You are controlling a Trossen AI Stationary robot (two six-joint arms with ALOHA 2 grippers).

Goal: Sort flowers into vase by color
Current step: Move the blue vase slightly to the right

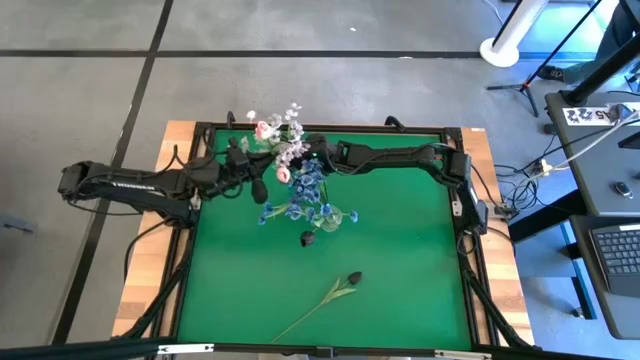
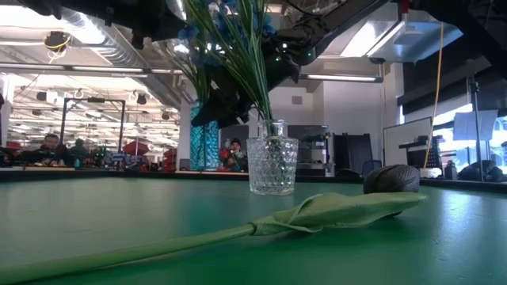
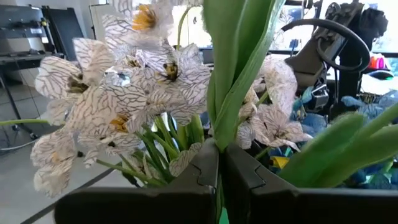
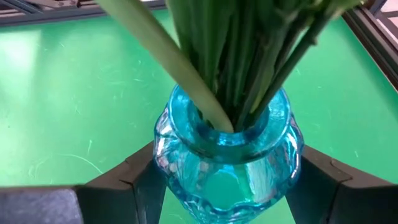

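On the green bench (image 1: 400,270), upper centre of the high view, the left hand (image 3: 219,180) was clenched on a green stem (image 3: 233,81); the right hand (image 4: 227,180) straddled, jaws spread, the blue vase (image 4: 227,162) of stems.

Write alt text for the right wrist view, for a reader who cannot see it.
A blue glass vase sits between the right gripper's two dark fingers, which press against its sides. A bunch of green stems rises out of its mouth, above a green table.
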